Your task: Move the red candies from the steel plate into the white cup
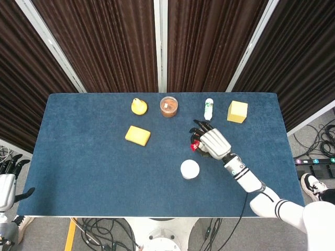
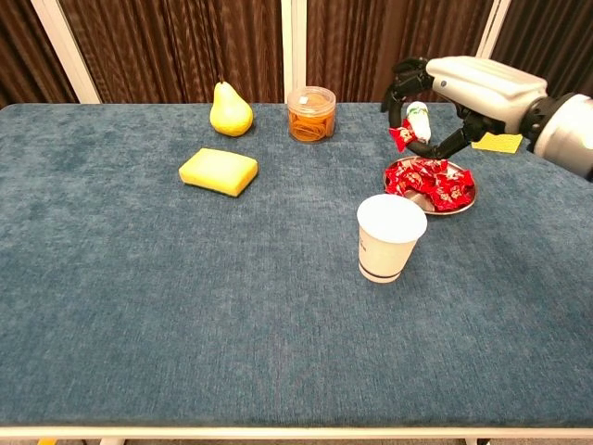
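While the white cup [image 2: 391, 237] stands upright nearest us with its mouth up, we see the right hand [image 2: 463, 88] raised above the steel plate [image 2: 463, 204] just behind it, forearm reaching in from the right, fingers pinching one red candy [image 2: 402, 135] clear of the pile. The remaining red candies [image 2: 431, 182] lie heaped on the plate in no single direction, and we can't read any writing on the wrappers. The left hand [image 1: 7, 175] hangs off the table's left edge, fingers apart, holding nothing.

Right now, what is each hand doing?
Left hand: open, holding nothing, off the table's edge.
Right hand: pinching a red candy above the steel plate.
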`<move>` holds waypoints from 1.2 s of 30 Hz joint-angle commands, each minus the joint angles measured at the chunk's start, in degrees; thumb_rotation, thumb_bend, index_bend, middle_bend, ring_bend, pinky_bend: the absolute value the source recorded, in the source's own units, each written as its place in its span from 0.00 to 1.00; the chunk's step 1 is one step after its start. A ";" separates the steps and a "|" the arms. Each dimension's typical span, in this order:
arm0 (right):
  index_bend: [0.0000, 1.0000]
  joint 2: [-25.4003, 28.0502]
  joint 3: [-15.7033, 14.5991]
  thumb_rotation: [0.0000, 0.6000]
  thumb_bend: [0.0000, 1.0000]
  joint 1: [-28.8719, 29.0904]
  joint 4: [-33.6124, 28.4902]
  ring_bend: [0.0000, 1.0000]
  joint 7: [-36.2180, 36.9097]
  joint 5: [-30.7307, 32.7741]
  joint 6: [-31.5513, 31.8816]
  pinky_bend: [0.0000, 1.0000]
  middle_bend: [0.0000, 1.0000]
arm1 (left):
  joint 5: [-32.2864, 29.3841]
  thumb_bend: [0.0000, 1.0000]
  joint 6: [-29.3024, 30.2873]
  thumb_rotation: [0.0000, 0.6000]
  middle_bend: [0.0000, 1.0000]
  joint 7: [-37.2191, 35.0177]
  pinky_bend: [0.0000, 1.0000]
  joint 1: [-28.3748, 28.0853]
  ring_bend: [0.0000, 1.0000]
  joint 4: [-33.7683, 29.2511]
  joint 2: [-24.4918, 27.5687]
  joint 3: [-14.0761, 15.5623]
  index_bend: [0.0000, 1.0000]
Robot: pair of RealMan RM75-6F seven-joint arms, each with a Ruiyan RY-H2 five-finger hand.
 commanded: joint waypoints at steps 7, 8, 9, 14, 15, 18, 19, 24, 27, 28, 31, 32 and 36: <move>0.58 6.15 -4.96 1.00 0.40 -0.85 -13.68 0.04 -5.64 -5.90 -0.29 0.13 0.25 | 0.48 0.09 0.52 1.00 0.24 0.05 0.22 0.28 0.21 -0.93 0.47 0.27 0.31; 0.57 5.86 -5.08 1.00 0.40 -0.81 -13.52 0.04 -6.06 -5.93 -0.63 0.12 0.25 | 0.44 0.09 0.62 1.00 0.24 -0.01 0.22 0.38 0.21 -0.97 0.49 0.31 0.31; 0.56 5.47 -5.20 1.00 0.40 -0.78 -13.27 0.03 -6.52 -5.85 -1.14 0.12 0.25 | 0.37 0.09 0.71 1.00 0.24 -0.07 0.22 0.52 0.21 -0.99 0.51 0.37 0.31; 0.51 4.39 -5.64 1.00 0.40 -0.70 -12.53 0.01 -8.22 -5.56 -2.85 0.10 0.23 | 0.35 0.09 0.78 1.00 0.24 -0.33 0.22 0.75 0.21 -0.91 0.40 0.56 0.31; 0.49 4.30 -5.75 1.00 0.40 -0.81 -12.48 0.01 -8.81 -5.47 -3.07 0.10 0.22 | 0.37 0.09 0.84 1.00 0.24 -0.41 0.22 0.80 0.21 -0.83 0.36 0.58 0.31; 0.39 4.61 -5.90 1.00 0.40 -1.09 -12.98 0.00 -9.36 -4.95 -3.66 0.07 0.20 | 0.28 0.09 0.92 1.00 0.24 -0.73 0.22 0.90 0.21 -0.54 0.30 0.53 0.31; 0.35 4.75 -5.85 1.00 0.38 -1.20 -13.17 0.00 -9.52 -4.78 -3.68 0.07 0.19 | 0.27 0.09 0.91 1.00 0.24 -0.82 0.22 0.89 0.21 -0.44 0.27 0.50 0.31; 0.27 5.45 -5.30 1.00 0.34 -1.90 -13.99 0.00 -9.81 -4.28 -2.68 0.06 0.18 | 0.46 0.09 0.73 1.00 0.24 -1.11 0.22 0.70 0.21 0.10 -0.04 0.44 0.31; 0.26 6.03 -3.28 1.00 0.33 -2.60 -14.06 0.00 -9.20 -2.60 -0.85 0.06 0.18 | 0.62 0.09 0.68 1.00 0.24 -1.25 0.22 0.65 0.21 0.36 -0.15 0.48 0.31; 0.26 6.27 -2.01 1.00 0.33 -2.89 -13.98 0.00 -8.65 -1.03 -0.50 0.06 0.18 | 0.63 0.09 0.70 1.00 0.24 -1.35 0.22 0.66 0.21 0.43 -0.17 0.46 0.31; 0.29 6.71 1.26 1.00 0.33 -3.00 -12.43 0.00 -8.10 4.36 -2.31 0.06 0.20 | 0.55 0.09 0.78 1.00 0.24 -1.66 0.22 0.77 0.21 0.59 -0.22 0.45 0.31; 0.31 6.70 2.02 1.00 0.33 -2.83 -11.63 0.00 -8.22 6.04 -3.54 0.06 0.21 | 0.53 0.09 0.79 1.00 0.24 -1.75 0.22 0.81 0.21 0.68 -0.26 0.47 0.31; 0.36 5.62 4.53 1.00 0.33 -1.73 -7.30 0.00 -10.28 13.47 -10.09 0.06 0.21 | 0.46 0.09 0.54 1.00 0.24 -2.00 0.22 0.85 0.21 1.06 -0.58 0.62 0.31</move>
